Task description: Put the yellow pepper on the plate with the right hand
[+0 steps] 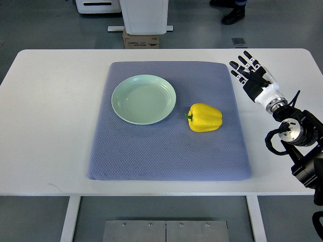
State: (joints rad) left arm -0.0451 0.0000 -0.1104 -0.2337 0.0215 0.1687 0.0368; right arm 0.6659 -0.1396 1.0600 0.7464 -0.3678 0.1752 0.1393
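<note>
The right hand [251,75] hovers over the right side of the white tabletop [55,116], fingers [241,64] stretched out and spread, pointing up and to the left, holding nothing at all. Its black palm runs back into a white wrist cuff, then into the dark, jointed right arm [298,136] that comes in from the picture's right edge with a loop of black cable at its elbow. The hand sits just off the right border of the blue-grey mat [166,156], near the mat's upper right corner, and well apart from the target.

And there's the yellow pepper [205,117], lying on its side on the mat, right of centre, green stem pointing left. It rests just beside the plate [144,99] but clear of it, a narrow strip of mat showing between them. The plate is pale green, round, sitting on the mat's upper left part, nothing in it.

The mat itself lies squarely in the middle of the tabletop, with bare white surface all round. Beyond the far edge, on the grey floor, a small cardboard box [141,40] stands under a white unit [145,15], and a person's dark shoe [233,15] shows at the top right. The left arm is nowhere in the frame.
</note>
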